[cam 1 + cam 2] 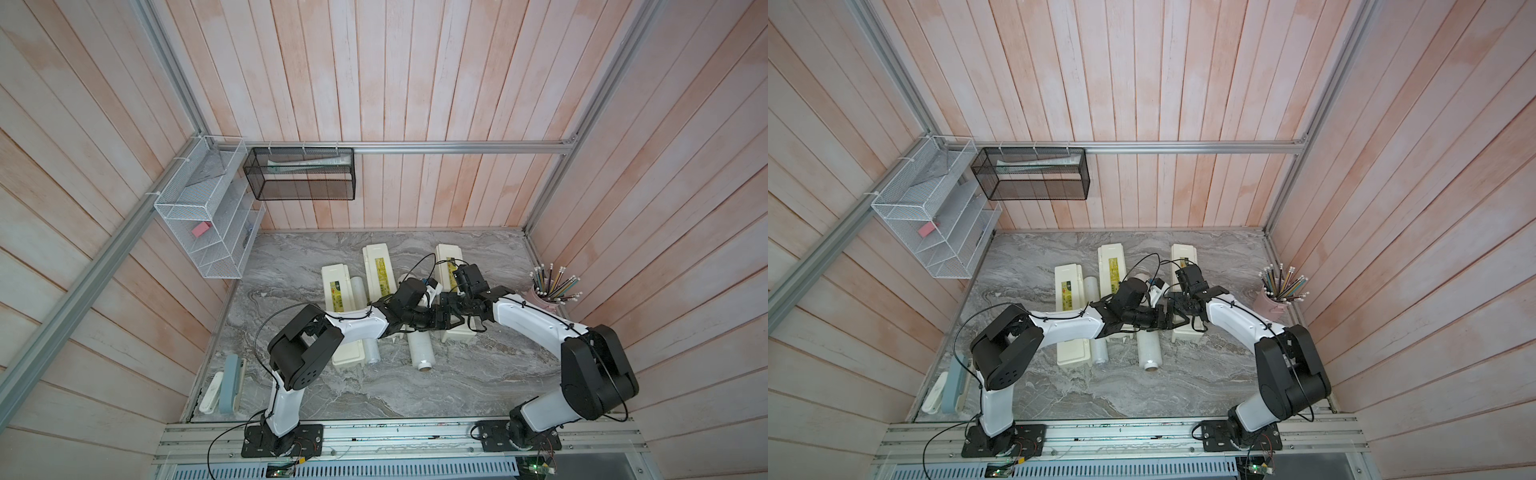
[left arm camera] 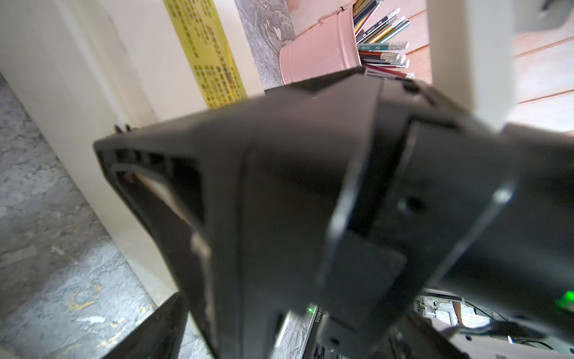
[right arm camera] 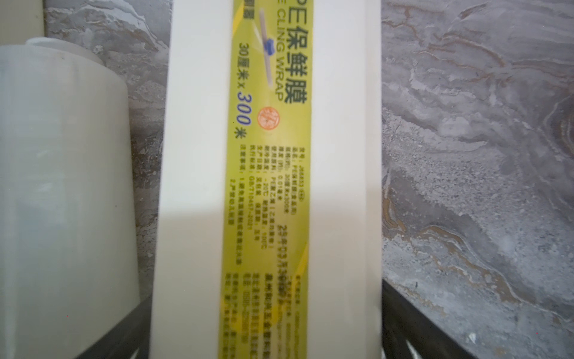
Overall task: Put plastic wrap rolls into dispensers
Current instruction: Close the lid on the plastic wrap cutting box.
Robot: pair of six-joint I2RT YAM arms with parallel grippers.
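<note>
Your right gripper [image 3: 267, 298] hangs over the near half of the right-hand dispenser [image 1: 448, 259]. It is spread wide, with one of its black fingers [image 3: 403, 326] on each long side of the box. I cannot tell whether they press against the sides. The box lies flat on the marble tabletop [image 1: 478, 374] with its lid down and the yellow-green label facing up.

Your left gripper [image 1: 437, 319] reaches in from the other side, just beside the right one, and its wrist view is mostly filled by the right gripper's black body. It also stands wide, and nothing shows clamped in it.

A plastic wrap roll [image 1: 419, 351] lies on the table between the right-hand dispenser and the middle dispenser [image 1: 377, 270], roughly parallel to both. A second roll [image 1: 358, 291] lies against the right side of the left-hand dispenser [image 1: 337, 286]. Both of those boxes are shut, labels up. A pink pencil cup [image 1: 544, 303] stands near the right wall.
</note>
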